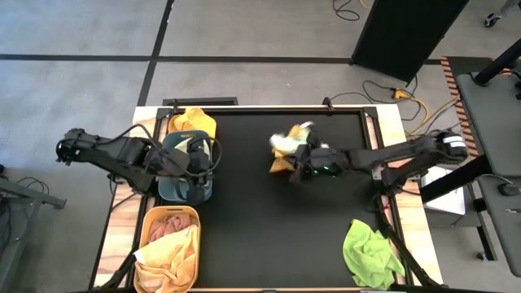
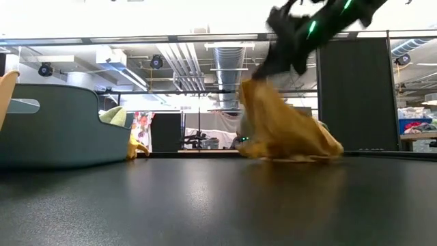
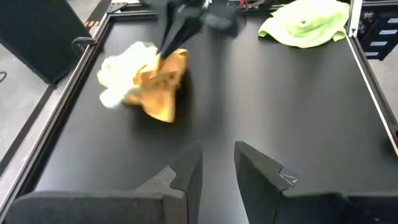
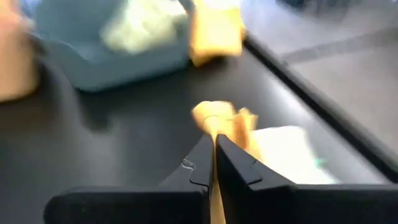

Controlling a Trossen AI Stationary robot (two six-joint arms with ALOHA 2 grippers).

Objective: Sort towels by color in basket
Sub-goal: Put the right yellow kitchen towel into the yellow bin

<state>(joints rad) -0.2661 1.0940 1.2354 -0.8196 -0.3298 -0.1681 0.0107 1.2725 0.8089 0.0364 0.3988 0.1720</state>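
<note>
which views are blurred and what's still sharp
Right wrist view: soft all over, blue bin and mustard towel smeared. Low view: right gripper and the towel motion-blurred, while the room behind stays crisp. Left wrist view: right arm streaked, lime towel clearer. High view: mostly sharp.

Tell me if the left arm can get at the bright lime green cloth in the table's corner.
Probably not: the lime green cloth lies by the right arm's corner, across the table from the left gripper, which hangs over the grey-blue basket.
</note>
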